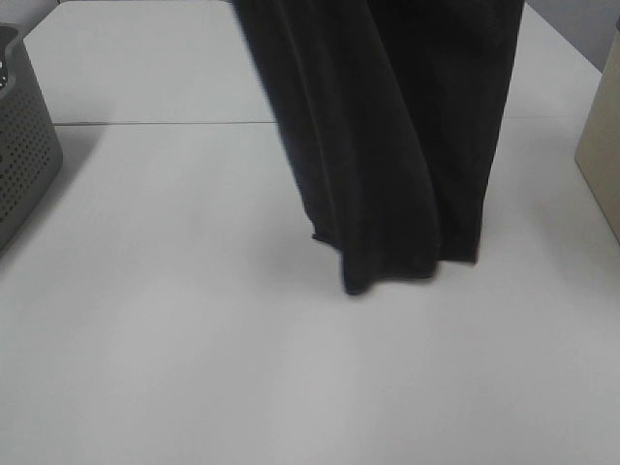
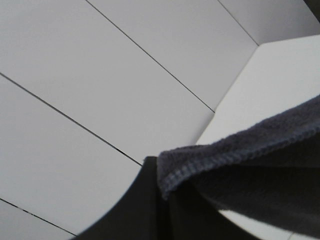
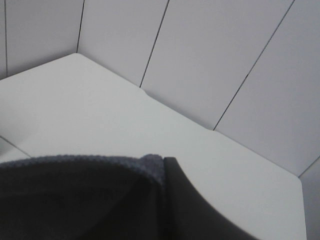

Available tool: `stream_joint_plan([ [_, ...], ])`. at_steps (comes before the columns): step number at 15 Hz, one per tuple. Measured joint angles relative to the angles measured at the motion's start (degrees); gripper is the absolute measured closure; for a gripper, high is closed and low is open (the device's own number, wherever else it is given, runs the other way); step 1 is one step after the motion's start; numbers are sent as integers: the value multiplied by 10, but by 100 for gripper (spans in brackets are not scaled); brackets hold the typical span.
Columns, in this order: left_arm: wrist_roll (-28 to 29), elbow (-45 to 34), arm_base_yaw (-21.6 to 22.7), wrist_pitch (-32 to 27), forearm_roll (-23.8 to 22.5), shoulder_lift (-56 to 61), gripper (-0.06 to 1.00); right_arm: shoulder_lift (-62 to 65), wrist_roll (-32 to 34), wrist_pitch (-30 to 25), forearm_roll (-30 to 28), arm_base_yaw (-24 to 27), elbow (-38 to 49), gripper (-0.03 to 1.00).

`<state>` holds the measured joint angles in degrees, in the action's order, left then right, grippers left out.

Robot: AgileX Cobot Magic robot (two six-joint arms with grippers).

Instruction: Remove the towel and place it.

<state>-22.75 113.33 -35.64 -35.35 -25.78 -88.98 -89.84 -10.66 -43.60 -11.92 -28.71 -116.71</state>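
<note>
Left gripper (image 2: 160,186) is clamped on the hemmed edge of the large dark charcoal plush towel (image 1: 387,145); right gripper (image 3: 164,176) likewise grips its edge, with 2 fingers showing per wrist view. Towel hangs in vertical folds over the white table (image 1: 194,368); whether the lower end touches it cannot be confirmed. Grey perforated plastic basket (image 1: 24,145) stands well apart, left.

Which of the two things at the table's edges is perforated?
The grey basket at the left edge, left of the hanging towel: its wall is full of holes. The beige object at the right edge has a plain side.
</note>
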Motion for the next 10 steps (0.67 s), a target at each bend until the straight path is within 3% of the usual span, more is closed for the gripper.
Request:
stream_joint_plan([
  [3, 70, 0, 41, 74, 1, -10, 94, -18, 0, 54, -16, 0, -1, 96],
  [6, 76, 0, 47, 90, -2, -46, 94, -48, 13, 101, -38, 0, -1, 96],
  [10, 70, 0, 64, 142, -38, -92, 94, -88, 56, 186, -105, 0, -1, 96],
])
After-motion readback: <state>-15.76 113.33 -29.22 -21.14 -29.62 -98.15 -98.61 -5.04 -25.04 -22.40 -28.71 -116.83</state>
